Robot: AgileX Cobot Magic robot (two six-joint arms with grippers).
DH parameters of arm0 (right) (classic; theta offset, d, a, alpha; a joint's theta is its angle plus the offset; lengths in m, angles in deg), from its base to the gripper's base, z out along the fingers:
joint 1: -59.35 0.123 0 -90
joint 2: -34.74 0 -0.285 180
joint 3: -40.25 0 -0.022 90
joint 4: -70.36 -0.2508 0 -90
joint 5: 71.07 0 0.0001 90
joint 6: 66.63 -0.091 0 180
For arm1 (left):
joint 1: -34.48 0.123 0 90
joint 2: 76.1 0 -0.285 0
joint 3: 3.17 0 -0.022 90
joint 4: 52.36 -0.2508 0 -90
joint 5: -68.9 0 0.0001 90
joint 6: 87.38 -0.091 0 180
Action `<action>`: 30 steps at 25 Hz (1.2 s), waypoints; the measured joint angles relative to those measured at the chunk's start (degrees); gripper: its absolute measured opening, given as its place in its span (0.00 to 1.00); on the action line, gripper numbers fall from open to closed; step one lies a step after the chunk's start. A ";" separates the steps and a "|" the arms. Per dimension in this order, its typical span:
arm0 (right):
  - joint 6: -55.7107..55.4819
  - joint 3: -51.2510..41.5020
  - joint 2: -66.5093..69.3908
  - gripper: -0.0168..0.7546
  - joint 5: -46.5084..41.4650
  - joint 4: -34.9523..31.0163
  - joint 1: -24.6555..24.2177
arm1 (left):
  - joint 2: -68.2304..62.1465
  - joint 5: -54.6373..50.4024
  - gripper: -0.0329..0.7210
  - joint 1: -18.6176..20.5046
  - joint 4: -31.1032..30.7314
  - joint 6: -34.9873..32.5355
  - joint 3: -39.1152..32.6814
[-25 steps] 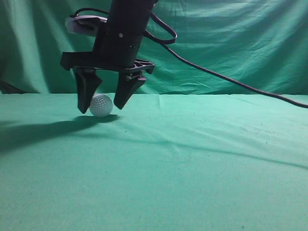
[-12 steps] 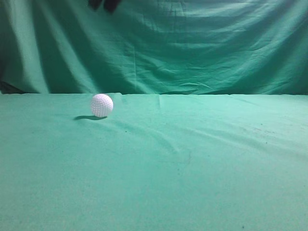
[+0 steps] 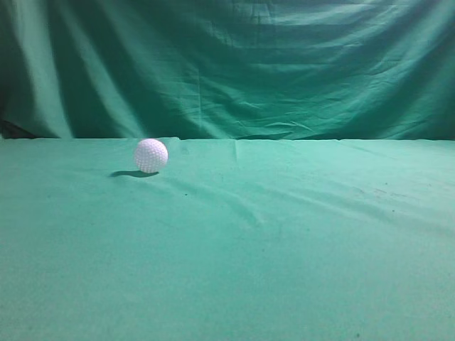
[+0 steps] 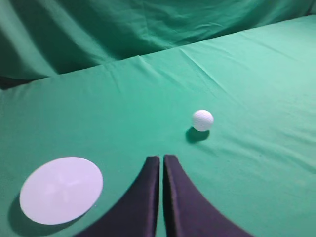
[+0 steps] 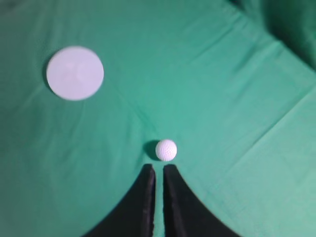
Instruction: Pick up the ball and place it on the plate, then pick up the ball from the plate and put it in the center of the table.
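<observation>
We find the ball (image 3: 151, 155) resting free on the table (image 3: 284, 241), apart from the empty plate (image 4: 61, 189) — both grippers (image 4: 161, 160) (image 5: 158, 169) nearly closed, holding nothing — task seemingly complete.

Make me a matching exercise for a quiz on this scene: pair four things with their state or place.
Column A:
1. ball
2. plate
3. left tool
4. right tool

Column B:
a. flat, white, nothing on it
b. shut, high above the table, ball just ahead of its tips
c. lying free on the green cloth
d. shut, plate to its lower left

Pairs: 1-c, 2-a, 3-d, 4-b
</observation>
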 joint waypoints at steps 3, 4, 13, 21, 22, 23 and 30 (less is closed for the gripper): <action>-2.26 0.10 -5.23 0.08 -0.24 0.16 0.00 | 0.10 -2.40 0.04 0.00 -0.13 0.00 0.00; -2.62 -0.05 -7.11 0.08 -0.24 0.16 0.00 | 0.10 -2.86 0.04 0.00 -0.41 0.00 0.00; -3.38 -17.30 -24.97 0.08 -0.48 0.16 0.00 | 0.10 -4.95 0.04 0.00 0.67 0.00 -2.52; -3.75 -44.98 -43.57 0.08 13.28 0.16 0.00 | 0.10 5.53 0.04 0.00 7.25 0.00 -9.11; -3.75 -48.60 -46.03 0.08 15.45 0.05 0.00 | 0.10 5.77 0.04 0.00 7.25 0.00 -9.11; -3.83 -52.17 -48.11 0.08 17.38 0.05 0.00 | 0.10 6.02 0.04 0.00 7.25 -0.10 -9.11; -4.09 -73.33 -63.32 0.08 28.08 -0.50 0.00 | 0.10 6.39 0.04 0.00 7.25 -0.47 -9.11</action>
